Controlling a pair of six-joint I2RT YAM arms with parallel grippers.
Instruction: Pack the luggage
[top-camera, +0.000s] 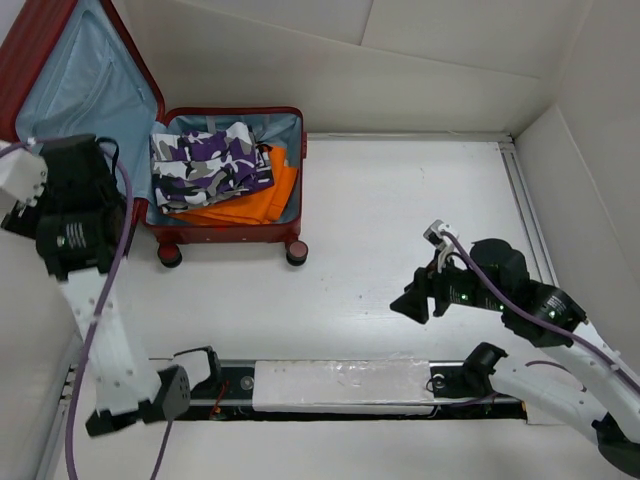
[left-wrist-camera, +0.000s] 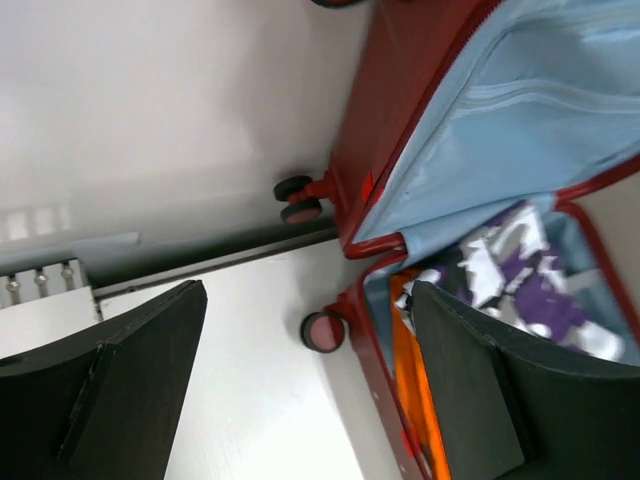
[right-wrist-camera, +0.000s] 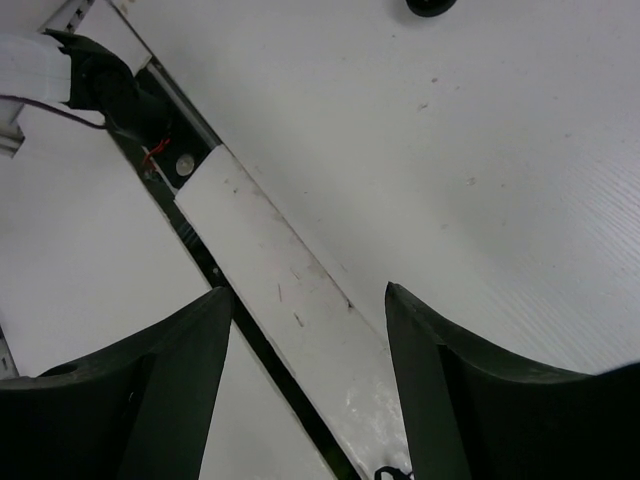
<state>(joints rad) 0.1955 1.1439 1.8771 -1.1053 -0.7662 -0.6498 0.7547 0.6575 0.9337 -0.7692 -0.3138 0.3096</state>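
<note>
Looking down from overhead, you have the luggage (top-camera: 228, 236) at about 10 o'clock on the table (top-camera: 400, 200), lying open with its dark-red shell flat. Nearest you are its small dark wheels (top-camera: 296, 253), resting on the table along the 6 o'clock edge of the base. Inside the base, against light blue lining, an orange garment (top-camera: 255, 200) lies flat. A folded garment in purple, white and grey camouflage (top-camera: 210, 165) sits on top of it, toward the 9 o'clock side. Beyond that, the lid (top-camera: 70, 80) stands open at 11 o'clock, ribbed on its red outer face, with its blue lining turned toward you.

Your right gripper (right-wrist-camera: 307, 292) is at roughly 4 o'clock, well apart from the luggage. Its fingers (right-wrist-camera: 150, 390) are spread wide and hold nothing. Its wrist view shows only bare table and the white strip (right-wrist-camera: 270, 260) at the near edge between them.

Your left gripper (left-wrist-camera: 307, 290) is at 9 o'clock, just beside the corner where lid meets base. Its fingers (left-wrist-camera: 470, 390) are also spread wide and empty, and one wheel and the red rim show in the gap. From overhead the wrist hides the fingertips. They look clear of the shell, but you cannot be sure of that.
</note>
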